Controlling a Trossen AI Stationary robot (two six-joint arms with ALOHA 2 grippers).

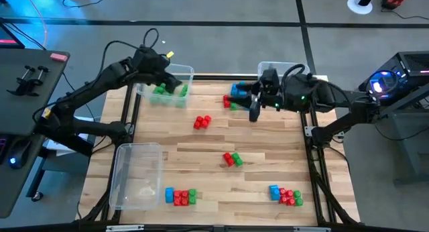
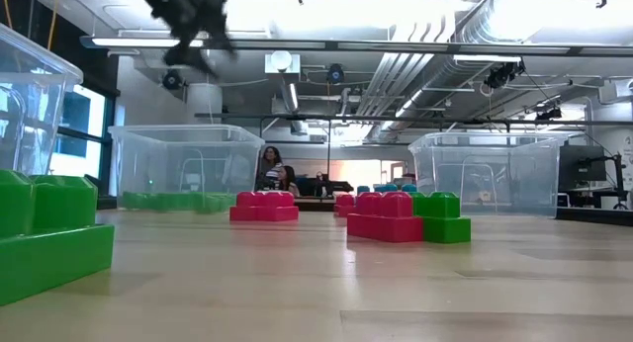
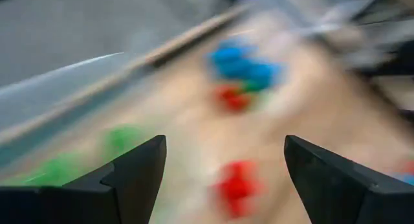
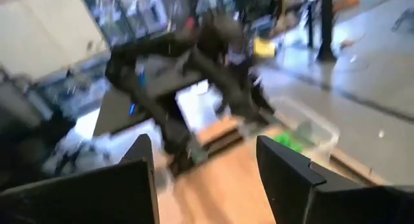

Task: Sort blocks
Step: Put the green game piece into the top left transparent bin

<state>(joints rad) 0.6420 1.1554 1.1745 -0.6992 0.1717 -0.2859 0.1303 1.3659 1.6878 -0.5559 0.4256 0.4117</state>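
The left gripper (image 1: pixel 175 76) hung open over the 11 o'clock bin (image 1: pixel 190 72); the right gripper (image 1: pixel 255 112) was open and empty; swinging fast, it was too high to scatter the blocks (image 1: pixel 234 99).

Bright bricks on pale wood, clear bins, dark arms

The table (image 1: pixel 261 141) is light, striped wood planking in a black frame. The blocks are bright green, red and blue: green ones (image 1: pixel 163 90) in a clear bin (image 1: pixel 188 74), a red pair (image 1: pixel 202 122) mid-table, a red-and-green cluster (image 1: pixel 232 159), blue-red-green groups near the front (image 1: pixel 180 196) (image 1: pixel 286 195), and a blue, red and green heap (image 1: pixel 236 96). Another clear bin (image 1: pixel 137 151) looks colourless. Both arms are black; the left gripper (image 3: pixel 223 179) and right gripper (image 4: pixel 204 172) show dark fingers.
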